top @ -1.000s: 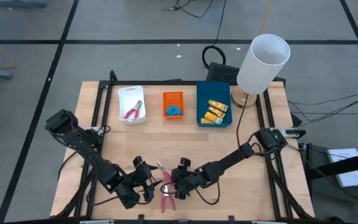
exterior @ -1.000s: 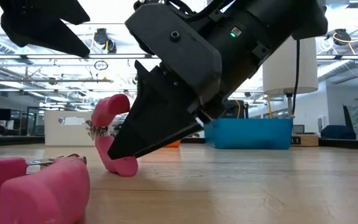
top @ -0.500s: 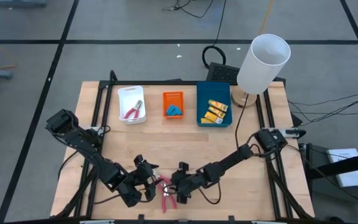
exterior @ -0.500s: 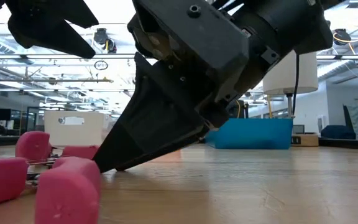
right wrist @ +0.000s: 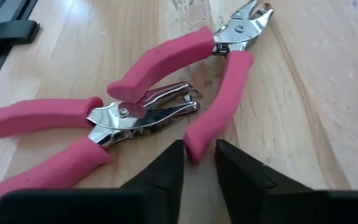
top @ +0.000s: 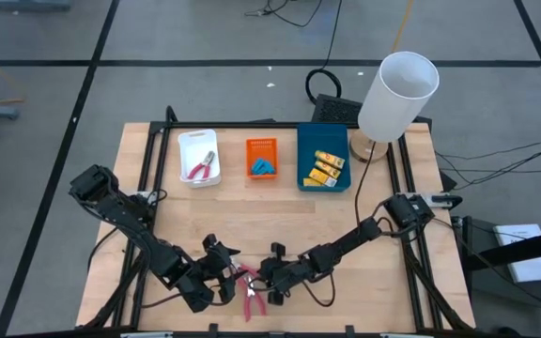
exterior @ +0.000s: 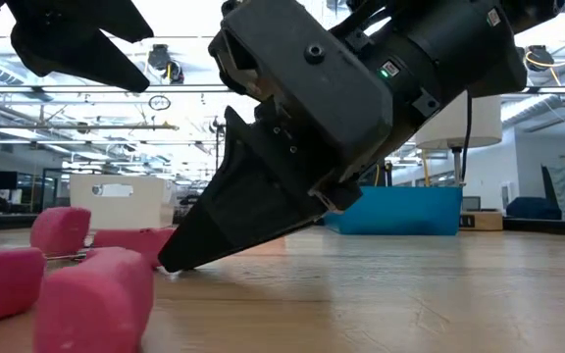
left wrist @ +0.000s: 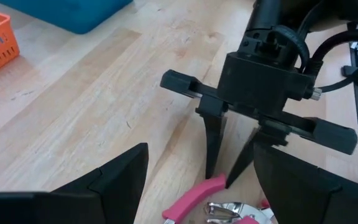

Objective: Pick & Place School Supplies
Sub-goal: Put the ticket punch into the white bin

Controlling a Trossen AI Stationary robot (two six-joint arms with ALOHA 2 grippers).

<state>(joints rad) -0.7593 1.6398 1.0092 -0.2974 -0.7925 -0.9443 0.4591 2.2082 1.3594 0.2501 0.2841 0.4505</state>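
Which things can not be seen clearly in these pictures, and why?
- Print on the yellow packets in the blue tray: too small, high view.
- Light-blue pieces in the orange tray: too small to identify, high view.
- Pink tools: cut off by the edge, low view.
- Right claw on one pink handle: contact unclear, right wrist view.

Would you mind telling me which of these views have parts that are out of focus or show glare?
Low view: the pink handles nearest the lens are soft, and the ceiling lights behind are bright. Right wrist view: the right gripper's fingers blur at the edge, while the pink-handled punches are sharp. High view: evenly lit, no glare.
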